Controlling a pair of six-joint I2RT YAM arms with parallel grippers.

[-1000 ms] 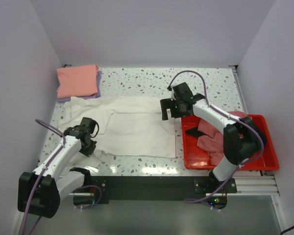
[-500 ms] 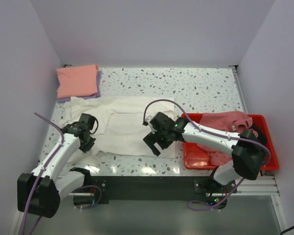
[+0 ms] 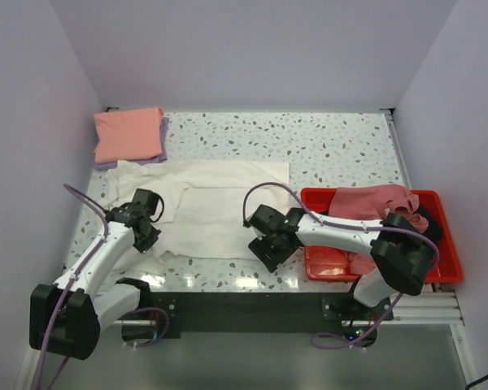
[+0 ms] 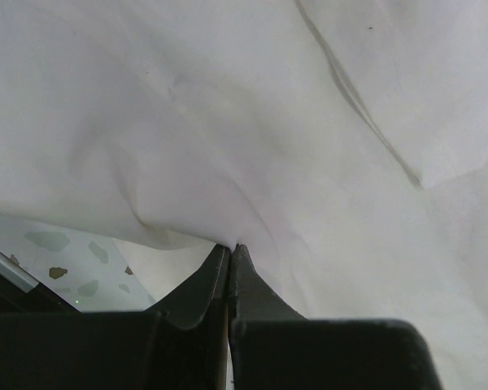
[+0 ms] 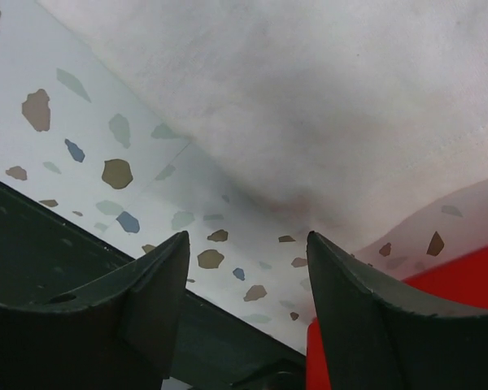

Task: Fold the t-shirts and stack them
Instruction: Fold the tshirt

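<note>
Where the cream-white t-shirt (image 3: 220, 207) lies: spread flat on the speckled table (image 3: 333, 146), left of centre.
Left gripper (image 4: 230, 248): jaws pressed together, pinching the shirt's raised near edge.
Right gripper (image 5: 246, 237): jaws partly spread over the shirt's near-right hem, gripping nothing.

Quick count: five tees showing, so one cream-white tee (image 3: 228, 207), one salmon-pink tee (image 3: 128, 134), one lavender tee (image 3: 164, 128), one dusty rose tee (image 3: 366, 199), one black tee. One red tray (image 3: 449, 244). Two tools: left tool (image 4: 229, 260), right tool (image 5: 246, 244).
</note>
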